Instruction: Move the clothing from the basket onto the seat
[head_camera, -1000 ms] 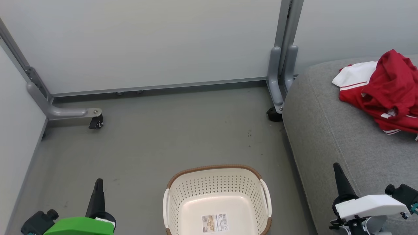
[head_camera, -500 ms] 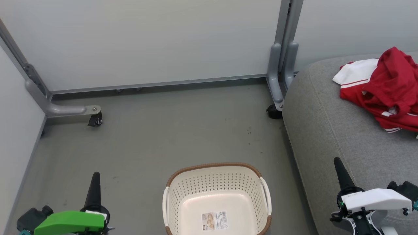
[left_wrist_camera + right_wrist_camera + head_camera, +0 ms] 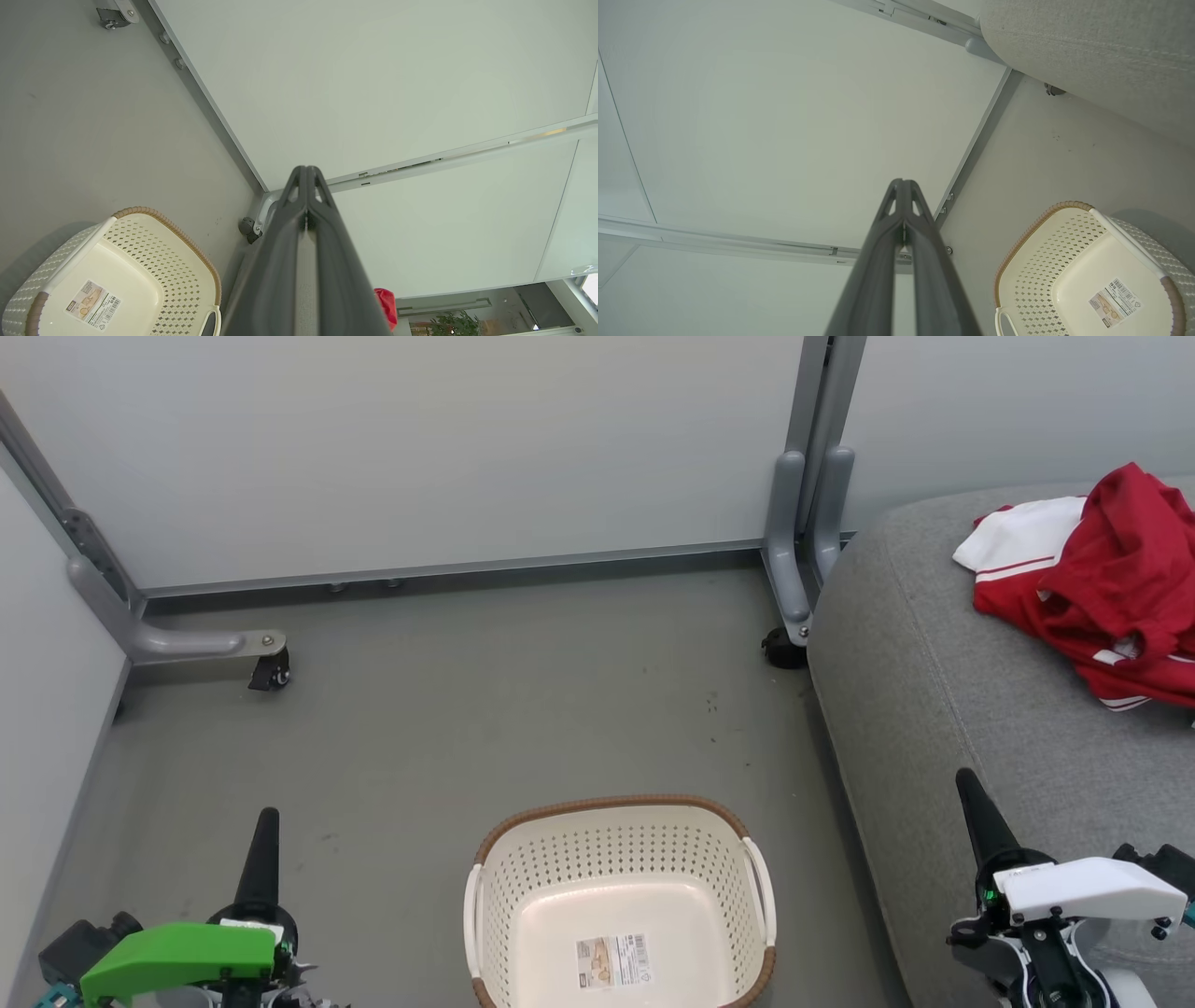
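bare floor (image 3: 448, 728) beside basket (image 3: 611, 801), seat (image 3: 934, 728) blocking right

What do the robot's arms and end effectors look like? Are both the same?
Nearly twins. The left end effector rises from a bright green cover, the right end effector from a white cover. Each is a long, dark grey, tapering pair of fingers with small triangular cut-outs near the tip. Black knob-like parts sit beside both covers.

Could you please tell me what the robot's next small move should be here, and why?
Probably just park both arms and stop: the basket holds only its label sticker, the clothing lies heaped on the seat, and the left gripper and right gripper are shut and empty, either side of the basket. Nothing seems left to carry.
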Robot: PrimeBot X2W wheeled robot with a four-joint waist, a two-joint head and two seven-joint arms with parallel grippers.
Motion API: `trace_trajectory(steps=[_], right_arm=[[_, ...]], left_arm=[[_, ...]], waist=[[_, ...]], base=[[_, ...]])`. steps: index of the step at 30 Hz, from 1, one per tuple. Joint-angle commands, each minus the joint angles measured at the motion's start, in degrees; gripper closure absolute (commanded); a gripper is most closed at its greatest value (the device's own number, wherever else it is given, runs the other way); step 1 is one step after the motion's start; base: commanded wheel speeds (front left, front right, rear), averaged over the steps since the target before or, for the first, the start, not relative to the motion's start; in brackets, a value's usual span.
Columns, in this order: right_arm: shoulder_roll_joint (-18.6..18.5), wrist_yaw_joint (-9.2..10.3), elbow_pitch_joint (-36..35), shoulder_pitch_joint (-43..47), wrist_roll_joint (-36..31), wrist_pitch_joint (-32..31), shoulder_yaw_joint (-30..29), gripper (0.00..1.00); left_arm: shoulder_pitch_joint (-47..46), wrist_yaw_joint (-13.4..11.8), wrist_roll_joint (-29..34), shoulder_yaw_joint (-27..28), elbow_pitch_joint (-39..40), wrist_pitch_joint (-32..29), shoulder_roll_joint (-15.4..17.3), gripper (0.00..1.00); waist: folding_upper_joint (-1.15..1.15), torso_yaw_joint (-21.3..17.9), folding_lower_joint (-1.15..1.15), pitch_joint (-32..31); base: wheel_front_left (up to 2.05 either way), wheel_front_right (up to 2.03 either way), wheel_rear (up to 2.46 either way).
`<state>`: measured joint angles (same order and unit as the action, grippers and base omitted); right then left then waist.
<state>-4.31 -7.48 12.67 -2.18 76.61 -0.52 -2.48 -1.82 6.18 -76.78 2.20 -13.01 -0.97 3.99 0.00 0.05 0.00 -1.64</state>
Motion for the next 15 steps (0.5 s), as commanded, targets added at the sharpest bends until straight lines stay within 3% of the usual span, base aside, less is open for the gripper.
trace_trajectory(steps=[1, 15], right_arm=[[-0.2, -0.03, -0.1, -1.2, 1.5, -0.4, -0.2, 1.0], [-0.1, -0.03, 0.6, -2.5, 8.3, -2.2, -1.1, 1.0]], left_arm=[[-1.5, 0.4, -1.6, 0.5, 0.2, -0.4, 0.2, 1.0], [-3.0, 0.9, -8.2, 1.6, -0.4, -2.1, 0.1, 1.0]], waist=[[0.0, 0.0, 0.0, 0.1], [0.0, 0.0, 0.0, 0.7]], base=[[0.0, 0.0, 0.0], [0.0, 0.0, 0.0]])
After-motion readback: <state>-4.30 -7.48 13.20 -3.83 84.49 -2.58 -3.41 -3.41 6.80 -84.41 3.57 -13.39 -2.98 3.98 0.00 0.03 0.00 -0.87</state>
